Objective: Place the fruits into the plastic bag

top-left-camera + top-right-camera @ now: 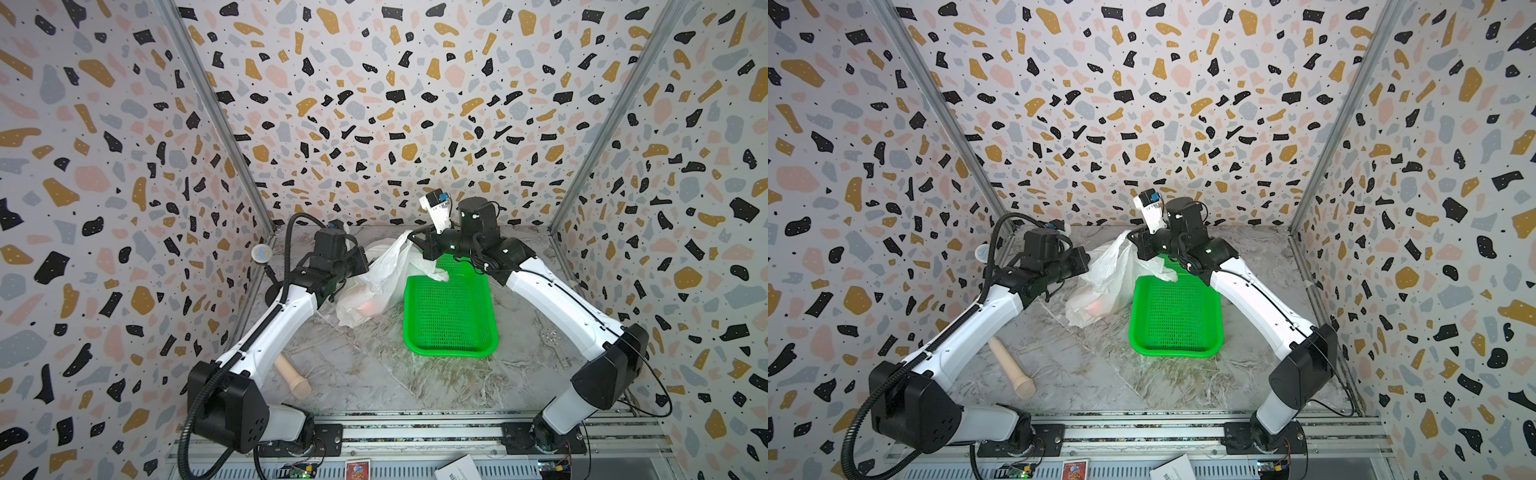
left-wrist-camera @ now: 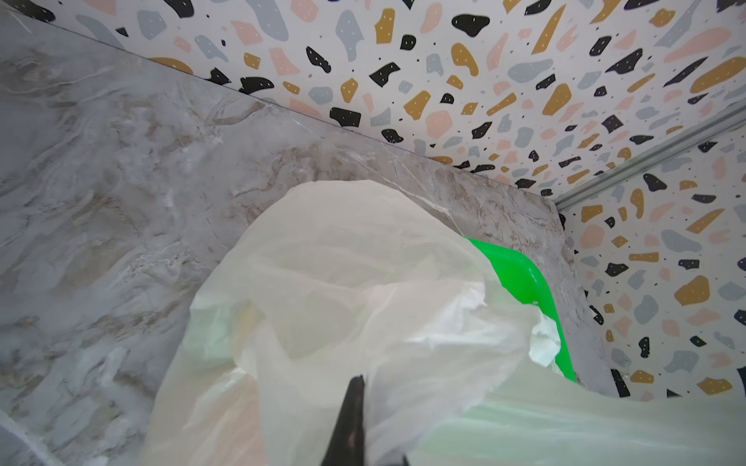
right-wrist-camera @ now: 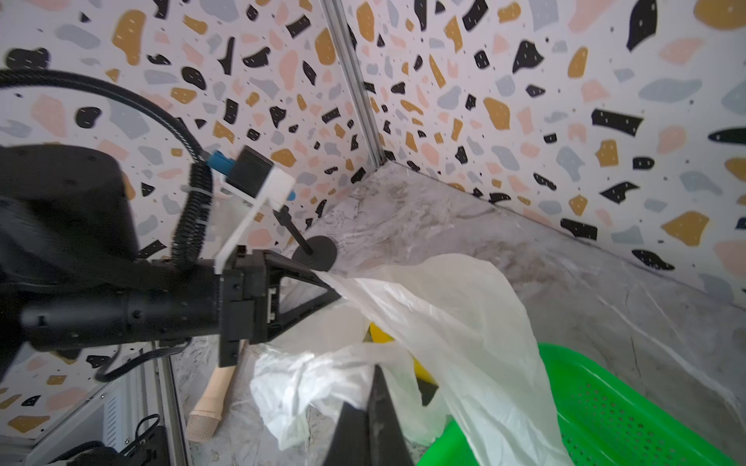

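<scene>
I have both arms on the large white crinkly thin plastic bag (image 1: 376,278) (image 1: 1106,276) (image 2: 343,282) (image 3: 452,318), which sits on the grey marbled tabletop (image 1: 374,374) near the back wall. It is just left of the bright green mesh plastic basket (image 1: 451,353) (image 1: 1175,353) (image 2: 520,278) (image 3: 629,403).

The left gripper (image 1: 365,264) (image 2: 357,381) (image 3: 338,297) is fully closed, its black fingertips meeting in a point and pinching the bag's left edge. The right wrist view shows the film stretching away from those tips.

The right gripper (image 1: 411,237) (image 1: 1129,237) (image 3: 377,371) is also closed tight, clamped on the bag's upper right side. In both top views the plastic rises to a peak there. A loose flap of the bag hangs over the basket's far left corner, and the bag's lower end rests on the table.

The fruits are inside the bag. An orange-red glow (image 1: 365,307) (image 1: 1096,307) shows through the film at its low end. The right wrist view catches a yellow fruit (image 3: 379,335) in the gap between the folds. I cannot tell the other fruits apart through the plastic. No fruit shows on the basket's mesh.

A beige peg-like cylinder (image 1: 293,376) (image 1: 1013,370) (image 3: 210,399) lies on the table beside the left arm. A small round-headed blue toy microphone (image 1: 262,252) (image 1: 982,252) stands on a black stand by the left wall.
</scene>
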`<action>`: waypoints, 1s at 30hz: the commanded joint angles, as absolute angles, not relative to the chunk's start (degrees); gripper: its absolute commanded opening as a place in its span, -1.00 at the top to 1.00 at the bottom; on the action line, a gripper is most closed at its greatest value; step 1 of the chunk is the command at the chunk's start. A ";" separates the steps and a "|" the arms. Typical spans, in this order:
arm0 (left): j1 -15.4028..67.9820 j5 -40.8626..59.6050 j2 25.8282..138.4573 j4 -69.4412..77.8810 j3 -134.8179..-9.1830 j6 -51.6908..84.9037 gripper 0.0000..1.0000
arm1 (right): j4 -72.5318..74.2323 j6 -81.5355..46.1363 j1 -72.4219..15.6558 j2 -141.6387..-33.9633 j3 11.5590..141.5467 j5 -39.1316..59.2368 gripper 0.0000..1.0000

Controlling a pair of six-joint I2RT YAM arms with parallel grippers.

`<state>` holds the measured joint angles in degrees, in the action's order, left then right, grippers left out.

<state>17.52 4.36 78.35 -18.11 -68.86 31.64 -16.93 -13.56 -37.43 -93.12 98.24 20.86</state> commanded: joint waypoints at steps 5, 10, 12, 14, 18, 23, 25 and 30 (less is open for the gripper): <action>15.38 -0.09 75.54 -20.35 -68.95 32.16 1.00 | -18.45 -12.08 -38.00 -92.38 104.36 21.76 1.00; 15.09 0.00 75.58 -19.79 -67.81 32.73 1.00 | -23.72 -8.95 -41.25 -93.70 103.58 17.27 1.00; 15.11 0.39 75.71 -19.25 -67.34 32.96 1.00 | -25.58 -8.53 -42.14 -94.18 101.49 15.10 1.00; 15.11 0.62 76.09 -19.06 -67.31 32.96 1.00 | -25.22 -9.80 -42.19 -93.52 97.68 12.64 1.00; 14.97 0.66 76.29 -18.86 -67.45 32.87 0.55 | -19.80 -14.82 -38.87 -90.19 88.06 9.05 0.95; 14.91 -0.78 76.98 -19.93 -70.38 31.79 -0.25 | -13.24 -21.22 -30.67 -89.24 80.69 11.91 0.91; 14.51 -2.73 77.07 -20.78 -72.44 31.14 -0.51 | -11.49 -21.85 -28.84 -89.66 79.27 12.25 0.91; 11.91 -8.66 76.99 -23.45 -76.80 30.11 -0.99 | -9.61 -21.32 -27.20 -89.36 78.67 12.82 0.48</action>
